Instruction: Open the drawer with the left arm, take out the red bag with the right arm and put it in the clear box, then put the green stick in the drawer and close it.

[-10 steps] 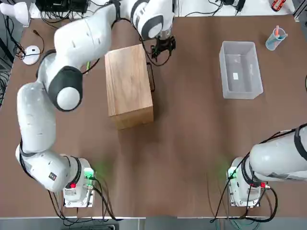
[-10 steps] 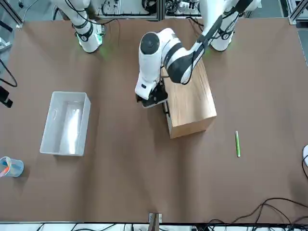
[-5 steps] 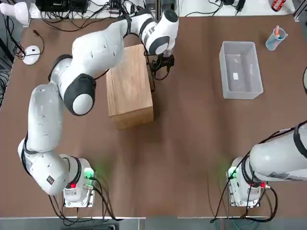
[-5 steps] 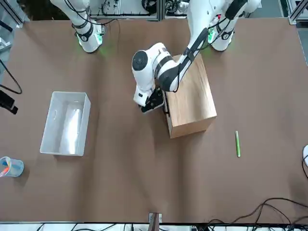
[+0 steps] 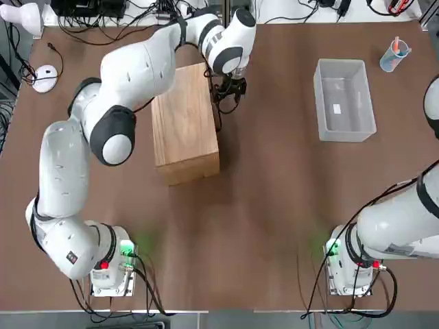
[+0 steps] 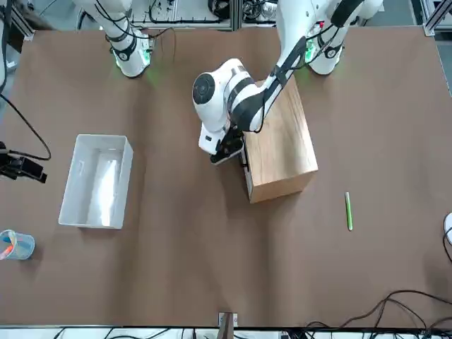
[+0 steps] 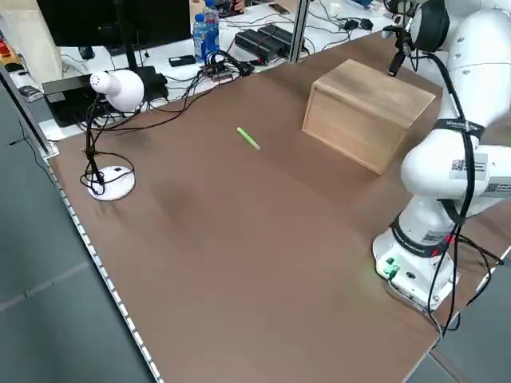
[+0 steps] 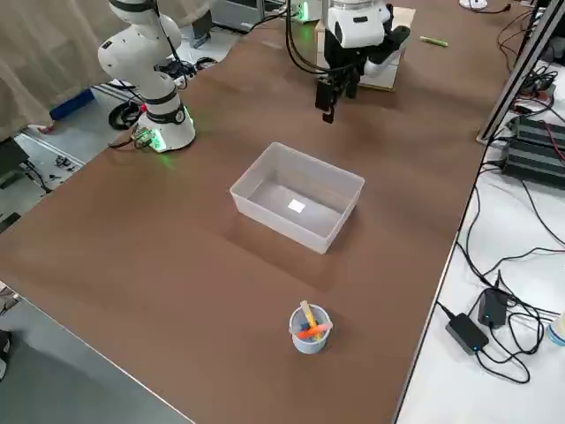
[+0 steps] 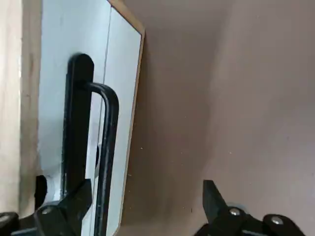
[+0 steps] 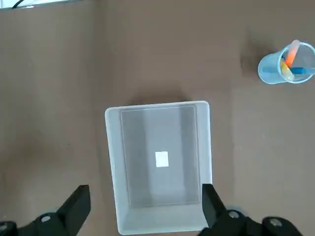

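Drawer [image 9: 74, 98] sits shut in one plain light-wood cabinet [image 5: 184, 123], its thin black wire handle [image 9: 101, 147] between the spread fingers of the left gripper [image 9: 147, 209]. One frosted plastic box [image 10: 160, 167] lies under the right gripper [image 10: 145, 209], jaws wide. One green stick [image 6: 348, 210] lies apart; no bag shows.

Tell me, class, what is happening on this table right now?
The left gripper is open at the front of the wooden cabinet, its fingers on either side of the drawer's black wire handle but not yet closed on it. The drawer is shut. The right gripper hangs open above the clear box, which is empty. The green stick lies on the table on the cabinet's other side. A blue cup stands beyond the box.
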You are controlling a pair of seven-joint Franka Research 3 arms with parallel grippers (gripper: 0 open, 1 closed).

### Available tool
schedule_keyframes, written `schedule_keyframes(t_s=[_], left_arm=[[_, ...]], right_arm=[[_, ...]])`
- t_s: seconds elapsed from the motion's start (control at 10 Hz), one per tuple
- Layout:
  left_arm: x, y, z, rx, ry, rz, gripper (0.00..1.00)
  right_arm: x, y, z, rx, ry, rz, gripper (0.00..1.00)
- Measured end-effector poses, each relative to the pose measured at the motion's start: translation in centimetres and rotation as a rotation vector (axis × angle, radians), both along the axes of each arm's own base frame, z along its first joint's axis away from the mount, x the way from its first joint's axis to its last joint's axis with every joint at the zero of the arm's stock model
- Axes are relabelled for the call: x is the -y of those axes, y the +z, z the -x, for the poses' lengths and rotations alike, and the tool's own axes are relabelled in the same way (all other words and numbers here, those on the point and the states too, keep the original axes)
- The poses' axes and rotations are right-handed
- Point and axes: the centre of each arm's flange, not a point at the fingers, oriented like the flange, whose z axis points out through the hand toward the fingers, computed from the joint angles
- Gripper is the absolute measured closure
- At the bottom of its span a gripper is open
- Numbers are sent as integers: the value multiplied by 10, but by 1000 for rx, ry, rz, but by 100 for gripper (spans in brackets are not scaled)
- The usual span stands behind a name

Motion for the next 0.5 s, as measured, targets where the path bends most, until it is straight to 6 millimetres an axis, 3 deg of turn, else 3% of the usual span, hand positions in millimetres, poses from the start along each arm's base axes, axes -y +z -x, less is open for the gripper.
schedule_keyframes(t_s=[0.3,0.5], left_arm=[[-1,-14,2,-18,-3,-17,3],[-2,-17,2,-23,-4,-27,33]], right_arm=[[0,4,0,6,-1,1,0],[-1,3,0,4,1,0,0]])
